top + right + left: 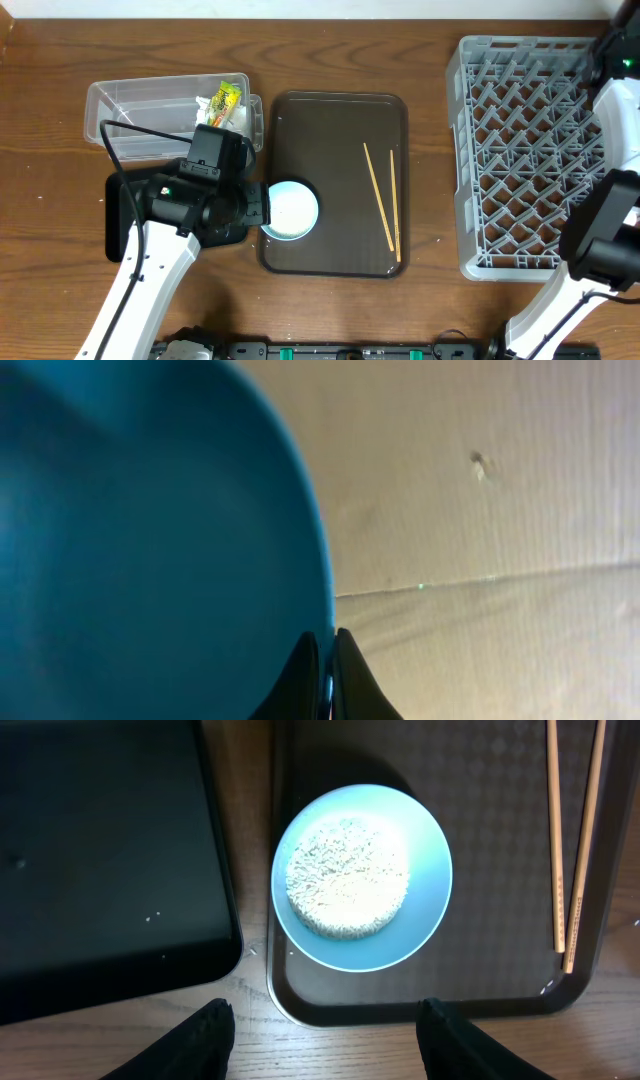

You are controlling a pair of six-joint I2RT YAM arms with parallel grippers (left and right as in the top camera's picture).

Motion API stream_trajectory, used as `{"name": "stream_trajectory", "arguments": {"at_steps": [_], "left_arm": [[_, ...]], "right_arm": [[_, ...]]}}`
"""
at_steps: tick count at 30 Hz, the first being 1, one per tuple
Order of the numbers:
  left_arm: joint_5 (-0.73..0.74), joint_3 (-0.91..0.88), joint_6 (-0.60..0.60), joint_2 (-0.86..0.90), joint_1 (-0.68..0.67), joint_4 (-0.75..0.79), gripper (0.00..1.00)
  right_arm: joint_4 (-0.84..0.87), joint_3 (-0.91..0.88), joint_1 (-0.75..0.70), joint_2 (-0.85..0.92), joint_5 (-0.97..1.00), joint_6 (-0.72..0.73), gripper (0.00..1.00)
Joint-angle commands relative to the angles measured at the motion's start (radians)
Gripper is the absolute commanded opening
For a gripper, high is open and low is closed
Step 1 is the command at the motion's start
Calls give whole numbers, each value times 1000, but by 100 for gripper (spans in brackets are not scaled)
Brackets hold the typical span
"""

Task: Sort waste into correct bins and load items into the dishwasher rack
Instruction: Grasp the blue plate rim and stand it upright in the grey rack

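The left pincer (322,1020) hangs open above the near edge of the brown serving tray (480,950), its two dark fingers (200,1042) spread wide with nothing between them. Just ahead of it, the light blue bowl (360,875) sits on the tray's left end with a flat mound of white rice (348,875) inside. At the tray's right side lie the two wooden chopsticks (380,195), close together and nearly parallel.

Left of the serving tray, the shallow black tray (100,850) rests on the wooden tabletop (350,50), partly under the left arm in the overhead view, with a few stray white specks on its surface. Beyond it stands the clear plastic tub (130,115). The yellow-green snack wrapper (226,100) and the crumpled white tissue (207,106) lie at its right end.

The grey dishwasher rack (520,160) fills the right side of the tabletop, and its pegs show nothing loaded where it is visible.

The right pincer (325,680) is closed on the rim of the dark blue plate (150,530), which fills the left of the wrist view against a pale beige surface. The overhead view does not show the plate.
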Motion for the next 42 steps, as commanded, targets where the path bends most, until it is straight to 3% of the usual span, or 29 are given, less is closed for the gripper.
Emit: {"name": "stream_trajectory", "arguments": {"at_steps": [1,9,21,22,24,25,29,35,38,42], "left_arm": [[-2,12,-6,-1,1,-2,62],[-2,12,-5,-1,1,-2,61],[-2,12,-5,-1,1,-2,62],[-2,12,-5,-1,1,-2,62],[-2,12,-5,-1,1,-2,62],[-2,12,-5,-1,1,-2,62],[-2,12,-5,-1,1,-2,62],[-3,12,-5,-1,1,-1,62],[-3,12,-5,-1,1,2,62],[-6,12,-5,-1,1,3,62]], "right_arm": [[-119,-9,44,-13,-164,-74,1],[-214,-9,84,-13,-205,0,1],[-406,-9,87,-13,-232,235,1],[-416,-9,87,-13,-232,255,4],[-430,-9,88,-13,-232,305,27],[-434,-9,88,-13,-232,323,31],[-454,-9,91,-54,-297,335,35],[-465,-9,91,-191,-422,382,64],[-521,-9,97,-271,-541,430,72],[-659,-9,114,-351,-788,532,72]]}}
